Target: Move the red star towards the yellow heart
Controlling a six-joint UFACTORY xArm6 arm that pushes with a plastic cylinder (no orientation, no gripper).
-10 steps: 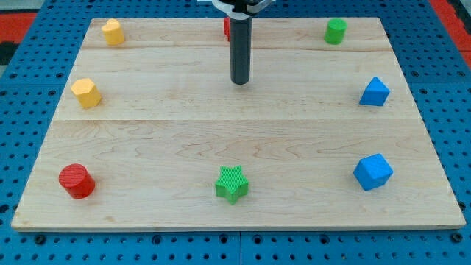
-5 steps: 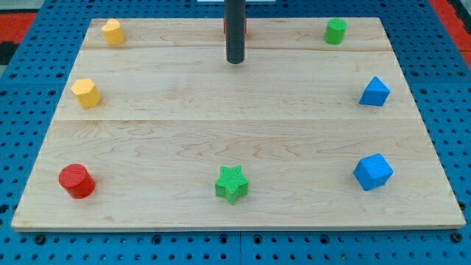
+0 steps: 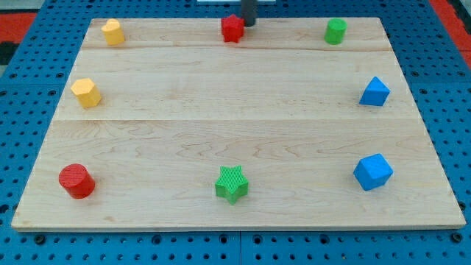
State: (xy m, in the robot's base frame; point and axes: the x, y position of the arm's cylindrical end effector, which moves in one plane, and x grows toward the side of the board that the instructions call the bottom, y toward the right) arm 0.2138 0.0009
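Observation:
The red star (image 3: 232, 28) sits near the top edge of the wooden board (image 3: 235, 96), at the middle. The yellow heart (image 3: 112, 32) sits at the top left corner of the board, far to the star's left. My tip (image 3: 249, 24) is at the view's top, just right of the red star and close against it; only the rod's short lower end shows.
A yellow hexagon block (image 3: 86, 93) lies at the left. A red cylinder (image 3: 76, 181) is at the bottom left, a green star (image 3: 232, 184) at the bottom middle. A green cylinder (image 3: 335, 31) is at the top right. Two blue blocks (image 3: 374, 92) (image 3: 373, 171) lie at the right.
My tip has moved from the board's upper middle toward the view's top, passing the red star, and now stands just to the star's right. The star is now fully visible. It has moved slightly to the left; no other block has moved.

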